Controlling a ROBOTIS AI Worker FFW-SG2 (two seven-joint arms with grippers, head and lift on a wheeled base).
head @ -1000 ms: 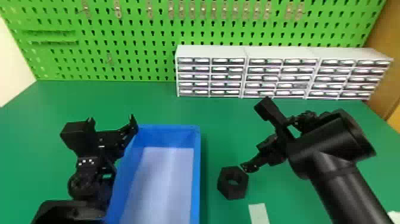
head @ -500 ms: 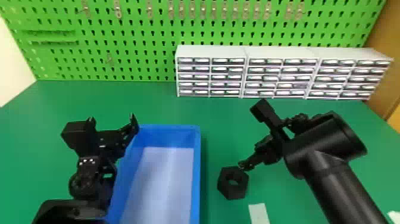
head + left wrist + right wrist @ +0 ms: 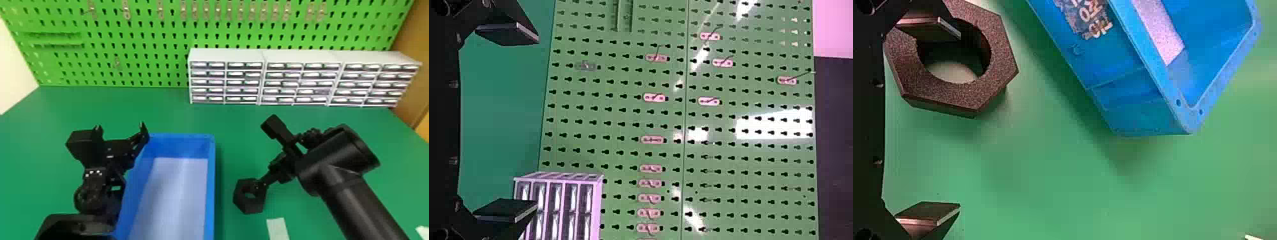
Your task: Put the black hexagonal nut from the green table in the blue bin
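In the head view my left gripper (image 3: 120,129) stands open over the left rim of the blue bin (image 3: 210,182). My right gripper (image 3: 263,154) is open to the right of the bin, one fingertip over the upper right part of the black hexagonal nut (image 3: 254,206), which lies on the green table. In the left wrist view my left gripper (image 3: 536,120) holds nothing. The right wrist view has my right gripper (image 3: 960,120) with one finger overlapping the opening of the nut (image 3: 1000,57) and the other well outside it; the blue bin (image 3: 1133,105) is beyond.
White drawer cabinets (image 3: 226,56) stand at the back of the green table (image 3: 134,108), against a green pegboard (image 3: 153,38). A pale strip (image 3: 277,228) lies on the table just in front of the nut, and another light piece (image 3: 423,233) is at the right edge.
My right gripper has shifted left and slightly nearer the robot, bringing one fingertip over the nut. The nut, the bin and my left arm have kept their places.
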